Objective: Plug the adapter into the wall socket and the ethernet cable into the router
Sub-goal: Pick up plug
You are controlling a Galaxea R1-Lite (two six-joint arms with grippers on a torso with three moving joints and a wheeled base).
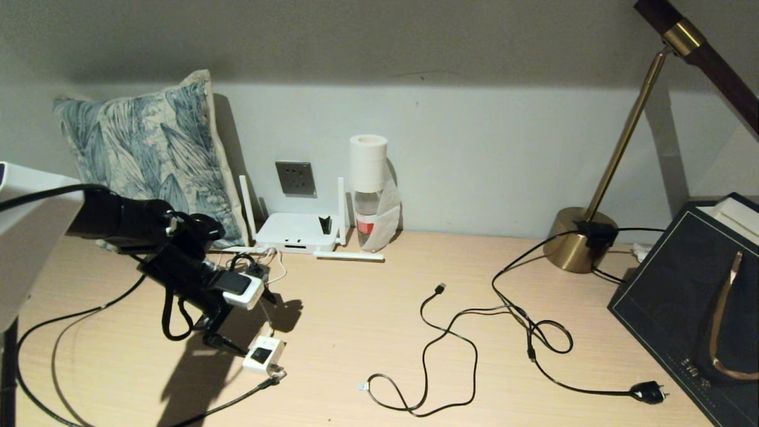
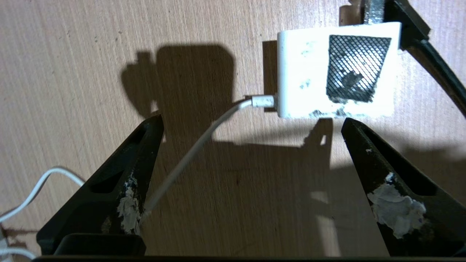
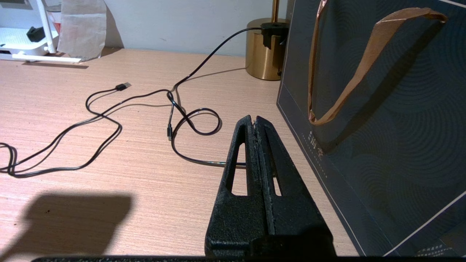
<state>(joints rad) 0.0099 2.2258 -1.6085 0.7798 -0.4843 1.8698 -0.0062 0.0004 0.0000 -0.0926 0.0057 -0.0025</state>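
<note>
The left end effector (image 1: pixel 228 344) hangs low over the near left part of the counter (image 1: pixel 367 320), pointing down with its jaws spread wide and nothing between them; in the left wrist view its two black fingers (image 2: pixel 367 153) frame bare wood, and the adapter (image 2: pixel 336 71) lies flat on the counter just beyond their tips, not touched by either. The adapter (image 1: pixel 264 354) is a small white box with its black square face turned up, and its thin white cord (image 2: pixel 196 149) leaves one side and runs back between the fingers, passing close to one of them. A black cable (image 2: pixel 442 72) passes close by the far side of the adapter; in the head view the ethernet cable (image 1: pixel 237 400) lies along the near left of the counter with its connector end just beside the adapter. The router (image 1: pixel 296 232) sits flat at the back of the counter against the wall, with some antennas upright and one lying on the counter in front, and the wall socket (image 1: pixel 295 178) is on the wall directly above it, with nothing plugged in. A leaf-print cushion (image 1: pixel 148 148) leans against the wall to the left of the router, and a bottle (image 1: pixel 367 207) capped by a white roll stands to its right. A black USB cable (image 1: pixel 439 344) and the lamp's black cord (image 1: pixel 551 338) lie loose on the middle and right of the counter, with the brass lamp base (image 1: pixel 578 240) near the back and a dark paper bag (image 1: pixel 688 296) at the far right. The right end effector (image 3: pixel 255 123) is parked beside that bag with its jaws pressed together, holding nothing
</note>
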